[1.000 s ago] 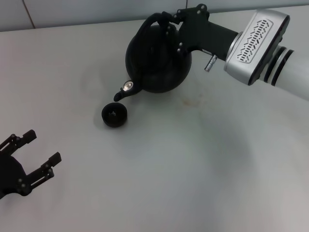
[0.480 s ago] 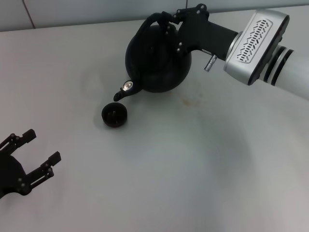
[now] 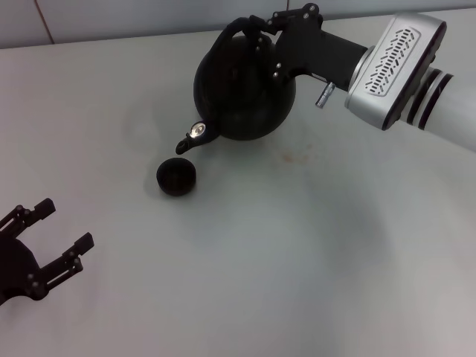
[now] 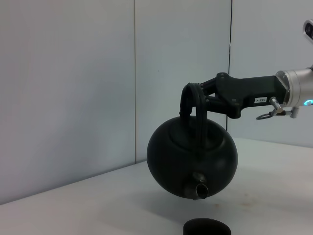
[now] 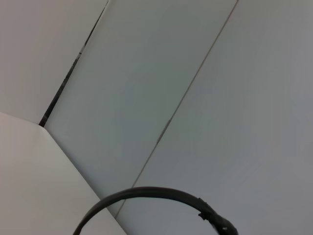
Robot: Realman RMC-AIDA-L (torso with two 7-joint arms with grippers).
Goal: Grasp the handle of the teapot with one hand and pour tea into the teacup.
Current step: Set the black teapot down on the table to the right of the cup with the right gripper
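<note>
the right gripper [image 3: 262,24] has its jaws pinching the handle [image 4: 191,100] of the teapot [image 3: 242,85], which looks heavy and rigid (likely to swing), spout toward the teacup [image 3: 176,177] at 7 o'clock; the left gripper [image 3: 56,229] idles with jaws spread.

The teapot [image 3: 244,89] hangs behind, seemingly above, the teacup [image 3: 177,177].

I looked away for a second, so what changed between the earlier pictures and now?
Almost nothing. The right gripper stays clamped on the handle, holding the teapot tilted in the air, its spout above the teacup; it may have crept slightly away from the cup. The teacup and the open left gripper have not moved.
</note>
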